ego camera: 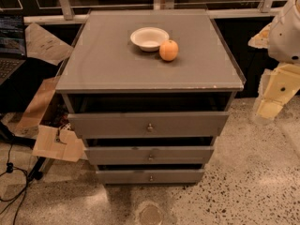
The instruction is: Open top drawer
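Observation:
The top drawer [117, 124] is the widest grey front of a three-drawer cabinet, with a small round metal knob [149, 127] at its centre. A dark gap shows above its face, under the cabinet top [108, 64]. Two narrower drawer fronts, middle [117, 155] and bottom [122, 176], sit below it. My gripper [269, 108] hangs from the white and cream arm [287, 32] at the right edge of the view. It is beside the cabinet's right side, well away from the knob, well above the top drawer's height.
A white bowl [149, 38] and an orange [168, 50] sit on the cabinet top. A laptop [10, 46] stands at far left. Cardboard pieces [56, 144] lean at the cabinet's left. Black cables [11, 172] lie on the speckled floor. A railing runs behind.

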Controlling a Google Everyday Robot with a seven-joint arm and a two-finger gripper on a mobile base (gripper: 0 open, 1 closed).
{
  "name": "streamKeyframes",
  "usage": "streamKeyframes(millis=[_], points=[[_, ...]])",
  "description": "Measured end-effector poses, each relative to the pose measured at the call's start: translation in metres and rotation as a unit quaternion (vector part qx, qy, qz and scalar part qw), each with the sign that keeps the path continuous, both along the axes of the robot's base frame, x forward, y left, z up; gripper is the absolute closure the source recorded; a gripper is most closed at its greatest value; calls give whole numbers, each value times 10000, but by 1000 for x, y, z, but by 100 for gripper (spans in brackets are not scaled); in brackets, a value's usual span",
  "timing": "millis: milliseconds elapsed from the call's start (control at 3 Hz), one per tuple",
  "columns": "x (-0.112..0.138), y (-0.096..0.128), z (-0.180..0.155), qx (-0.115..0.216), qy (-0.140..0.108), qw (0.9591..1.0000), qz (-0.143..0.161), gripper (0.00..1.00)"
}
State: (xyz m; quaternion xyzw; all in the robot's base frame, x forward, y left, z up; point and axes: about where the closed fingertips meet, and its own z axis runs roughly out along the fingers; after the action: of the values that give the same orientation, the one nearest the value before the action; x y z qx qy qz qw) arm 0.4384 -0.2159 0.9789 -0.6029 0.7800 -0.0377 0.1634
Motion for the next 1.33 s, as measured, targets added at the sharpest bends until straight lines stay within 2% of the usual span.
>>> streamKeyframes(millis=[333,667,1000,1333], points=[[0,0,0,0,0,10000,0,0],[3,-1,-11,149,-110,9997,-136,0],[15,-3,-54,641,-231,9966,-469,0],[32,1,-90,1117,-408,9910,-618,0]])
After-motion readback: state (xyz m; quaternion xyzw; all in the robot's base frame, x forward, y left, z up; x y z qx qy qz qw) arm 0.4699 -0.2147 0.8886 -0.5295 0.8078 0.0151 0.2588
